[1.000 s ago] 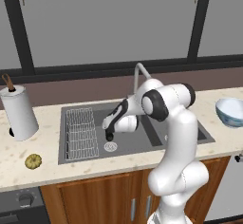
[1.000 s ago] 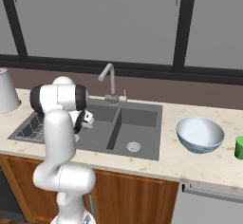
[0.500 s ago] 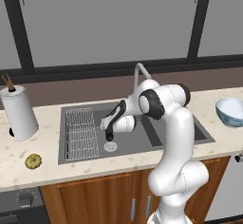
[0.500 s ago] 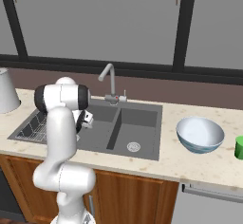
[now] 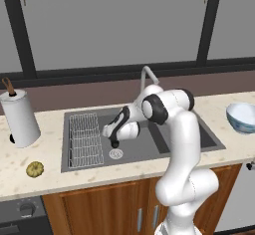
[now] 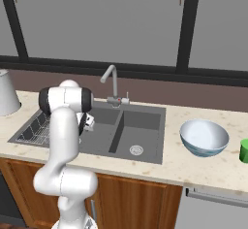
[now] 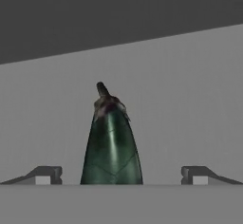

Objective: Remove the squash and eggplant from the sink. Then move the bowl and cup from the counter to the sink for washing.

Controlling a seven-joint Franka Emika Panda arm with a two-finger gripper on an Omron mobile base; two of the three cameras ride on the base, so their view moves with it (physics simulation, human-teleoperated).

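Jaws down in the sink (image 5: 164,140), spread wide!
Eggplant (image 7: 112,144) lies between them, stem pointing to twelve o'clock; squash (image 5: 35,168) sits on the desk (image 5: 50,176).

Glossy white arm (image 5: 182,144) on show, built from fat rounded tube segments, smooth all over like moulded plastic. Dark, near-black rings at the joints, the clearest a round dark cap (image 5: 155,108) on the shoulder-like bulge just right of the faucet (image 5: 145,75). Thick bulbous base link (image 5: 187,186) low down, white too, with soft grey shading. Same white shell and a black band (image 6: 65,100) seen from the other side, left of that faucet. Dark gripper (image 5: 115,140) at the end, with small dark grey finger tips (image 7: 46,174) carrying pale square pads. No cables, screws or markings to make out.
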